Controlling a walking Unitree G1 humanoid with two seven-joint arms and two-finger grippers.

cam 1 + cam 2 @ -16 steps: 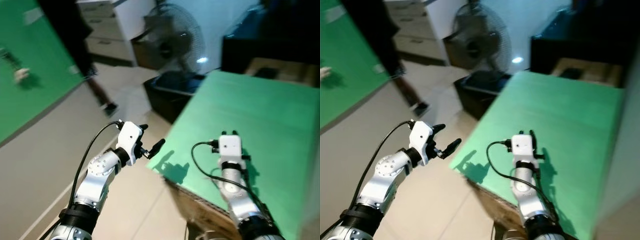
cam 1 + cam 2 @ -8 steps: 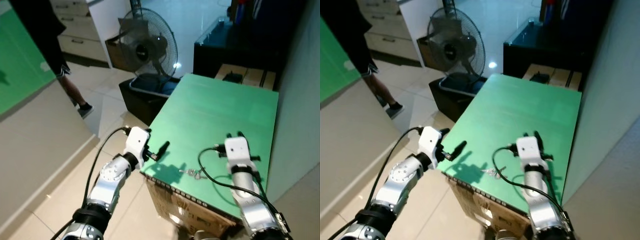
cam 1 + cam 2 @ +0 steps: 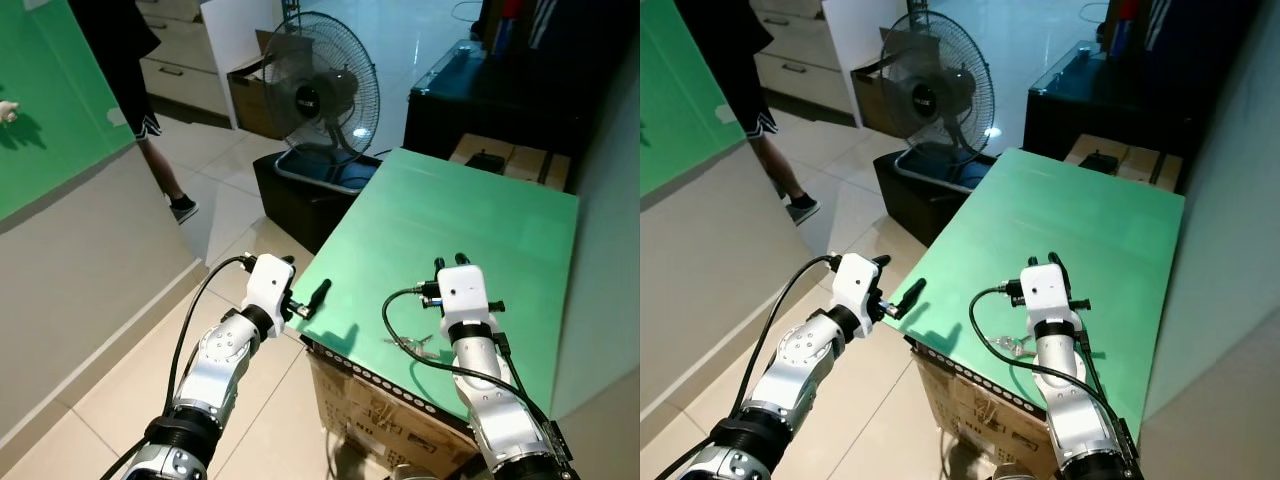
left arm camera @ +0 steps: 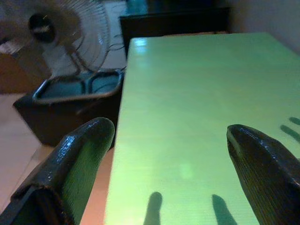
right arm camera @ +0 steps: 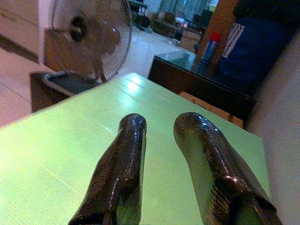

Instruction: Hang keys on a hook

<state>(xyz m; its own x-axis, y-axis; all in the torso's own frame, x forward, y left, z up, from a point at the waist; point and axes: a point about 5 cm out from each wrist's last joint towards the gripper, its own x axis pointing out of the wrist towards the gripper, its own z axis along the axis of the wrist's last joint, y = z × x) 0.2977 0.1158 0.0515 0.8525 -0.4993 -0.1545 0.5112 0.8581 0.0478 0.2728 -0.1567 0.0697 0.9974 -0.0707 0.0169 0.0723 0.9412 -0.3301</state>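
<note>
- Jaws of the left gripper stand wide apart, with the green worktop showing between the two fingers in the left wrist view.
- Jaws of the right gripper sit close together with a narrow gap and nothing between them.
- Left gripper hovers at the worktop's near left corner, its black fingers reaching just over the edge.
- Right gripper is held above the near part of the worktop, pointing away from the robot.
- Keys lie flat on the worktop close to its near edge, just beside the right arm's wrist and below its black cable; neither gripper touches them.
- Beyond the worktop's left side stands a fan over a dark bin.
- A dark cabinet stands past the far end.
- A person's legs are at the far left on the tiled floor, beside a green wall panel.
</note>
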